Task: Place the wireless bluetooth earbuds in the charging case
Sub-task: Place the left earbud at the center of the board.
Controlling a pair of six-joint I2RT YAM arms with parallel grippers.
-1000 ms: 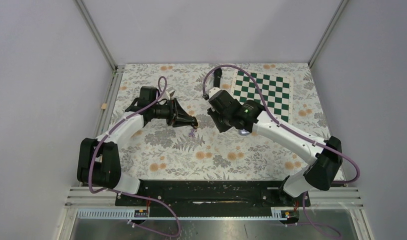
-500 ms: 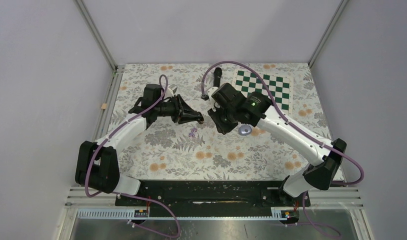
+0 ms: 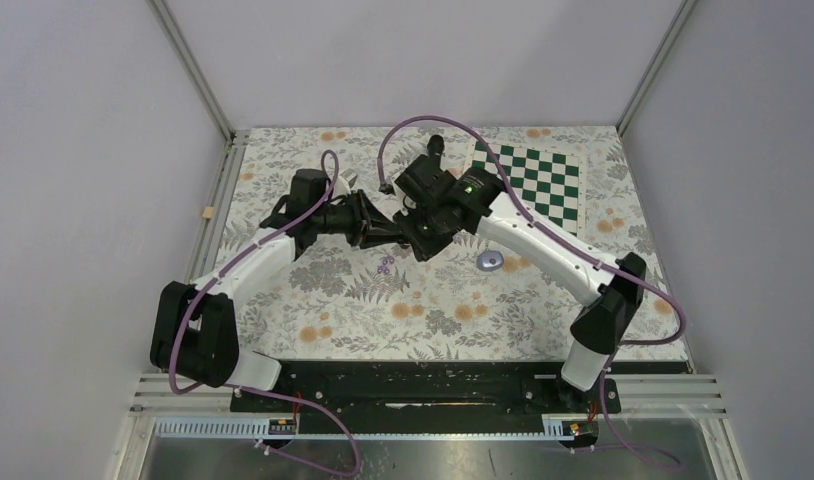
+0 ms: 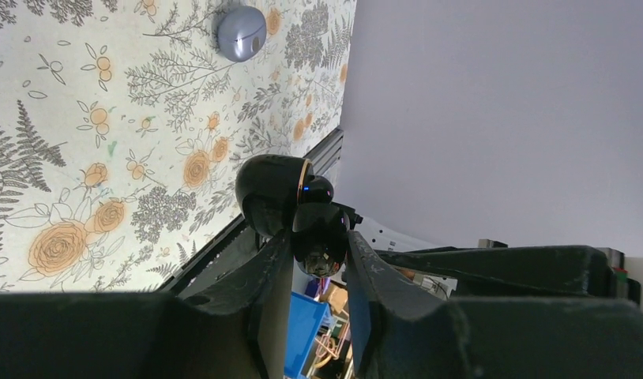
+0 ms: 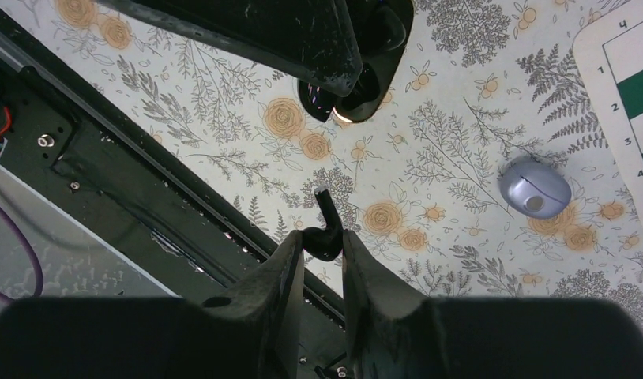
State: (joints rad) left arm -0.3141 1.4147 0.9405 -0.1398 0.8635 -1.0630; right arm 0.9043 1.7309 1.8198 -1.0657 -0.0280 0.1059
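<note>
My left gripper (image 3: 391,237) is shut on a glossy black charging case (image 4: 280,196) with a gold rim, its lid open, held above the table. My right gripper (image 3: 421,246) is shut on a black earbud (image 5: 325,234) whose stem points away from the fingers. The two grippers nearly meet at the table's middle. In the right wrist view the case (image 5: 356,93) hangs beyond the earbud, a gap between them. Tiny pale purple earbuds (image 3: 385,265) lie on the cloth just below the grippers.
A closed pale purple case (image 3: 491,260) lies right of the grippers and shows in both wrist views (image 4: 242,33) (image 5: 534,187). A green chessboard (image 3: 535,180) is at the back right. A black microphone (image 3: 435,150) stands behind the right arm.
The right gripper has swung left and back with the black earbud, closing on the left gripper. The left gripper has risen and shifted slightly right with the case.
</note>
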